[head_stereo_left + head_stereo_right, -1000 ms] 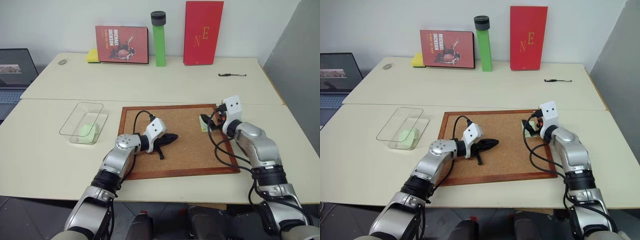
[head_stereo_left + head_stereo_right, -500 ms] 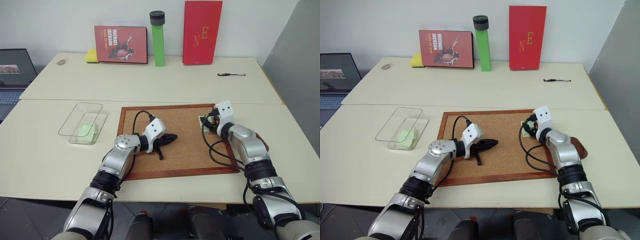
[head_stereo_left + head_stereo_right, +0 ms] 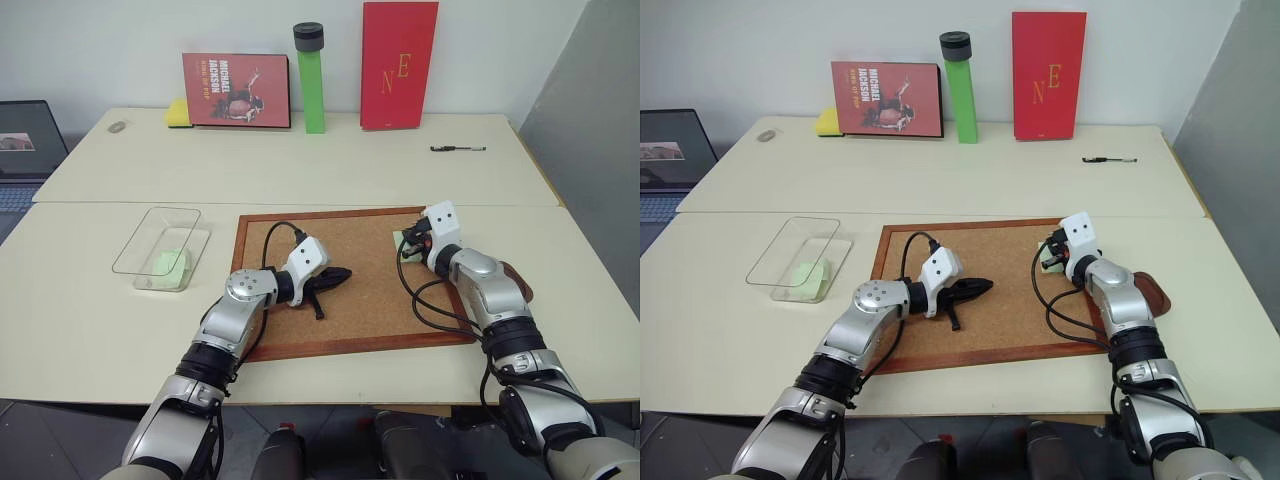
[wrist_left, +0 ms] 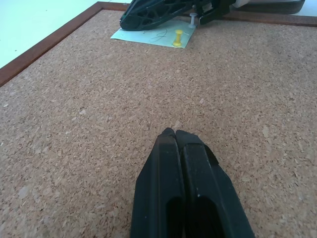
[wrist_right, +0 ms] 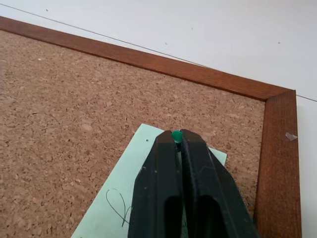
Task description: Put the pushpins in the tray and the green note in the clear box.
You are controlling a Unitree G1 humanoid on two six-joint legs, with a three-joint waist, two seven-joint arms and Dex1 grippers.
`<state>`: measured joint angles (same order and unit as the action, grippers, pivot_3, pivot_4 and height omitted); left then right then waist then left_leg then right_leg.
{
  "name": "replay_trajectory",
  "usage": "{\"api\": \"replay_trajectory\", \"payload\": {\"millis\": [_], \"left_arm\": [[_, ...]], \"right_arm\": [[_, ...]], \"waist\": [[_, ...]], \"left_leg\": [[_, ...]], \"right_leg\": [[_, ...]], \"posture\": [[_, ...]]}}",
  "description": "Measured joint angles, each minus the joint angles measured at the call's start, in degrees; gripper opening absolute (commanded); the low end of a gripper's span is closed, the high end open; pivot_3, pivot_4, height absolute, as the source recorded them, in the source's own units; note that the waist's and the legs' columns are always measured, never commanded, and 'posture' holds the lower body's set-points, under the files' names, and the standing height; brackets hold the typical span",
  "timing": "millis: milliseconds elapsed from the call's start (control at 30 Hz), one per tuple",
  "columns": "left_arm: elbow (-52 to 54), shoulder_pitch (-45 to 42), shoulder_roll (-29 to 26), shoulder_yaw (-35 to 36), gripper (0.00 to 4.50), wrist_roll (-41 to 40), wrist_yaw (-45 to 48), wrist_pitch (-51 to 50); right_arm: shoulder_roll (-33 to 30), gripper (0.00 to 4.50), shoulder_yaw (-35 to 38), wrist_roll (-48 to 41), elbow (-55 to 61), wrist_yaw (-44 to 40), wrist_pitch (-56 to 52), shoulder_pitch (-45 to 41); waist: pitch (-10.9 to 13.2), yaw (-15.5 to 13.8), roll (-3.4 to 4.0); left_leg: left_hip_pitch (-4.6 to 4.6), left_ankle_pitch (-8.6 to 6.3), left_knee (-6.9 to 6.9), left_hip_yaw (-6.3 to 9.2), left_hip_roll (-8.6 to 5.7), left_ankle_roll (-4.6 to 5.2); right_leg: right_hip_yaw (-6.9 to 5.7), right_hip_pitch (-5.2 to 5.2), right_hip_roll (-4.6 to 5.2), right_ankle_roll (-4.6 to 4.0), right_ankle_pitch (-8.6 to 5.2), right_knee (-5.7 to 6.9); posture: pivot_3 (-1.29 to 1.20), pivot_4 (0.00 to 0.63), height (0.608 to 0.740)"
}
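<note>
The green note (image 4: 153, 35) lies at the corkboard's (image 3: 340, 349) far right corner. A yellow pushpin (image 4: 177, 37) and a pale one (image 4: 192, 19) stand in it. My right gripper (image 5: 177, 136) rests over the note, shut on a green pushpin (image 5: 176, 134) at its fingertips. My left gripper (image 4: 174, 133) is shut and empty, low over the middle of the cork. The reddish-brown tray (image 3: 1152, 291) lies just right of the board, partly behind my right arm. Left of the board stands the clear box (image 3: 160, 245), with a pale green slip (image 3: 170, 262) in it.
Along the back wall stand two red books (image 3: 236, 89), a tall green cylinder (image 3: 312, 78) and a yellow sponge (image 3: 180, 112). A pen (image 3: 457, 149) lies at the far right. A laptop (image 3: 25, 140) sits at the left edge.
My right gripper has gone from open to shut, closing on the green pushpin, and its arm has sunk a little toward the board. The left gripper stays still.
</note>
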<state>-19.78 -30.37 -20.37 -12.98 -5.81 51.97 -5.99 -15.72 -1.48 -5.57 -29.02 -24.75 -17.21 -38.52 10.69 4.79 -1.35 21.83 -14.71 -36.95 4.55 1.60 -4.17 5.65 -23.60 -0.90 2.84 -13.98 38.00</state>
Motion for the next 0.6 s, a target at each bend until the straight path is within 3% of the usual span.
{"api": "replay_trajectory", "payload": {"millis": [300,600], "left_arm": [[0.30,-0.04,-0.83,-0.17,0.00,0.14,0.60,-0.26],[0.15,-0.22,-1.16,-0.30,0.00,0.79,1.03,-0.20]], "right_arm": [[0.46,0.03,0.06,-0.04,1.05,0.27,-0.24,0.08],[0.48,0.03,1.67,-0.71,11.25,1.75,-2.57,1.21]], "waist": [[0.01,0.13,0.02],[0.00,0.26,0.04]], "left_leg": [[0.00,0.00,0.02,0.00,0.00,0.00],[-0.05,0.00,0.02,0.00,0.02,0.00]], "right_leg": [[0.00,-0.01,0.00,0.00,0.00,-0.01],[0.01,0.00,-0.02,0.00,0.00,0.02]], "posture": [[0.00,0.150,0.740],[0.00,0.150,0.740]]}}
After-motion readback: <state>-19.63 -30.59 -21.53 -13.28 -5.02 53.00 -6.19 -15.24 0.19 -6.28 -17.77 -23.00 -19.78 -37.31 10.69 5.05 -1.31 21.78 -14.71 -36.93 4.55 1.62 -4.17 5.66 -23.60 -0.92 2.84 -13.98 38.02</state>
